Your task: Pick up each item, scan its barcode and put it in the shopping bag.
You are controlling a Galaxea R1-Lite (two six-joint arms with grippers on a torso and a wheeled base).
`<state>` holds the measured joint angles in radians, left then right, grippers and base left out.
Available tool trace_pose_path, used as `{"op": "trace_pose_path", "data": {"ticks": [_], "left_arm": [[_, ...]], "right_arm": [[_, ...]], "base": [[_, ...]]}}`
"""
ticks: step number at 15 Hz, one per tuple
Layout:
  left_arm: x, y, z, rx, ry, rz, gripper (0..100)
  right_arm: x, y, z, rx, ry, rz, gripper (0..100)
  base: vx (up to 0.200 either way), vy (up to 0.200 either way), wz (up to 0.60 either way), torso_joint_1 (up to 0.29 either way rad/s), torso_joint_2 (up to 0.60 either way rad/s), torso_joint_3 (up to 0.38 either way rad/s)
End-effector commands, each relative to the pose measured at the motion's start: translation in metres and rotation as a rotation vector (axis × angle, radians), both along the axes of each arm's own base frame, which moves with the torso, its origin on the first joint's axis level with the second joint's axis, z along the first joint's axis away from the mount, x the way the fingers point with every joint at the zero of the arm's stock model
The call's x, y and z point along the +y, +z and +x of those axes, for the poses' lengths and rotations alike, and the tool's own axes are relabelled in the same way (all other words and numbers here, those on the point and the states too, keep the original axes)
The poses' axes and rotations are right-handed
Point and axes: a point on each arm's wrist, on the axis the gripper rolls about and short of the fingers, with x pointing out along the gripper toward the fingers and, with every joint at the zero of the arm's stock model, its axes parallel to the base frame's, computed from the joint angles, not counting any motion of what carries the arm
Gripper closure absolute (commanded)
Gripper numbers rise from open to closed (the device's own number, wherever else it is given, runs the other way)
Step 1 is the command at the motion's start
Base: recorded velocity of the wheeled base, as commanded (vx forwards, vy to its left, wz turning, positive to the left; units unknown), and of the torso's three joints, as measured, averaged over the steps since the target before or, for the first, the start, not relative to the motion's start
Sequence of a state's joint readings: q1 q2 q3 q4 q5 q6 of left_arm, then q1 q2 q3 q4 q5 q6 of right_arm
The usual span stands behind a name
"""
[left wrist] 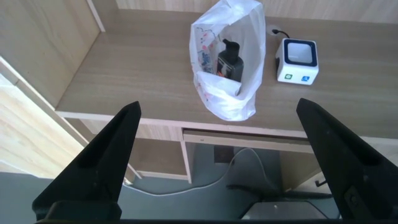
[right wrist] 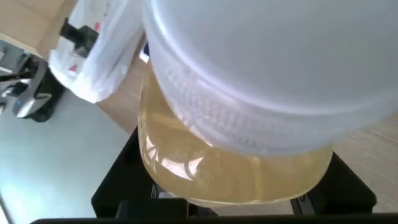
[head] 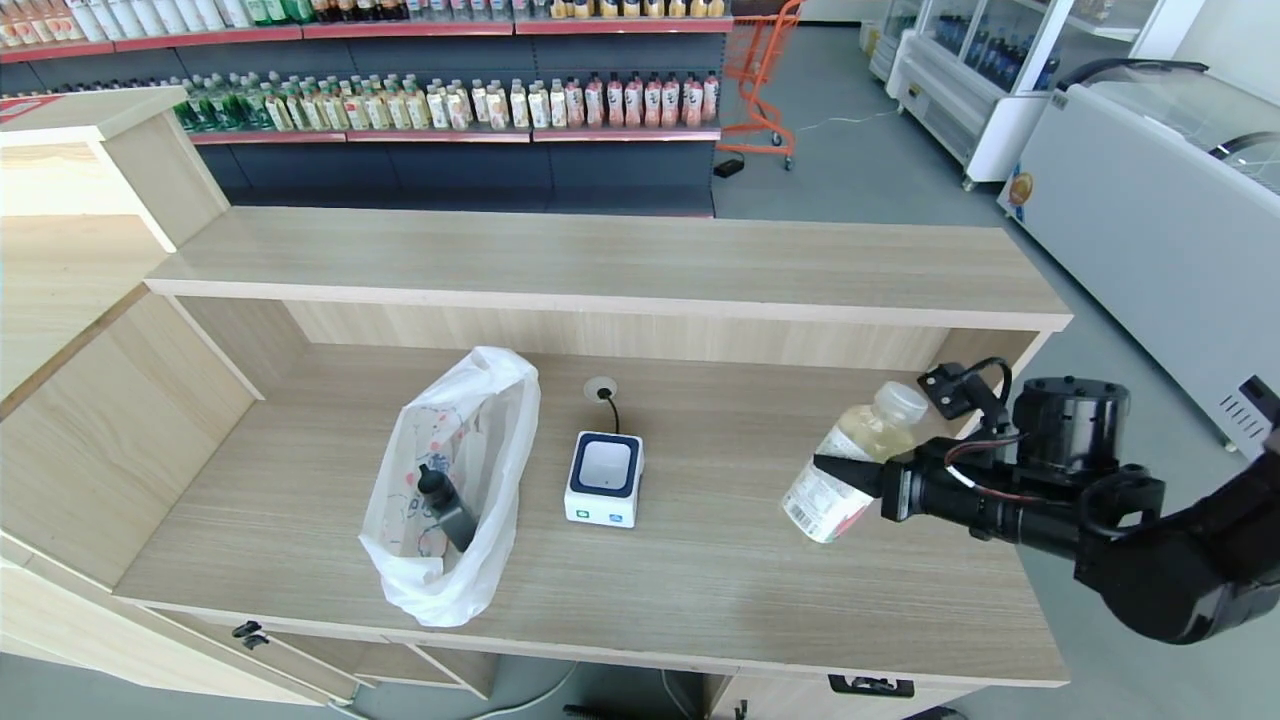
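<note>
A: What's on the desk (head: 700, 590)?
B: The white shopping bag (head: 495, 420) stands open left of centre. At the frame's right, the right gripper (head: 848, 470) holds a pale-yellow drink bottle (head: 825, 500) tilted above the desk, pinching its middle.
A: And the left gripper (left wrist: 217, 109)?
B: Its fingers (left wrist: 102, 168) are spread wide, back from the desk's front edge. The scanner (head: 604, 478) sits at centre, near the bag's right side. A small dark bottle (head: 445, 505) leans inside the bag.
</note>
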<state>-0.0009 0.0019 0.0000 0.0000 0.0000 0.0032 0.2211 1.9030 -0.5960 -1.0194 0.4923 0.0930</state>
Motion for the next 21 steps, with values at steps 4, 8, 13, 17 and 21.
{"op": "trace_pose_path", "data": {"ticks": [4,8,13,17,21], "left_arm": [[0.000,0.000,0.000,0.000,0.001,0.000,0],[0.000,0.000,0.000,0.000,0.001,0.000,0],[0.000,0.000,0.000,0.000,0.001,0.000,0],[0.000,0.000,0.000,0.000,0.001,0.000,0],[0.000,0.000,0.000,0.000,-0.001,0.000,0]], "right_arm": [[0.015,0.080,-0.081,0.031,0.314,0.169,100],[0.023,0.092,-0.099,0.108,0.467,0.183,100],[0.032,0.095,-0.103,0.116,0.514,0.182,100],[0.036,0.096,-0.103,0.114,0.531,0.182,100],[0.038,0.095,-0.100,0.119,0.531,0.181,100]], "base": [[0.000,0.000,0.00,0.000,0.00,0.000],[0.000,0.000,0.00,0.000,0.00,0.000],[0.000,0.000,0.00,0.000,0.00,0.000],[0.000,0.000,0.00,0.000,0.00,0.000],[0.000,0.000,0.00,0.000,0.00,0.000]]}}
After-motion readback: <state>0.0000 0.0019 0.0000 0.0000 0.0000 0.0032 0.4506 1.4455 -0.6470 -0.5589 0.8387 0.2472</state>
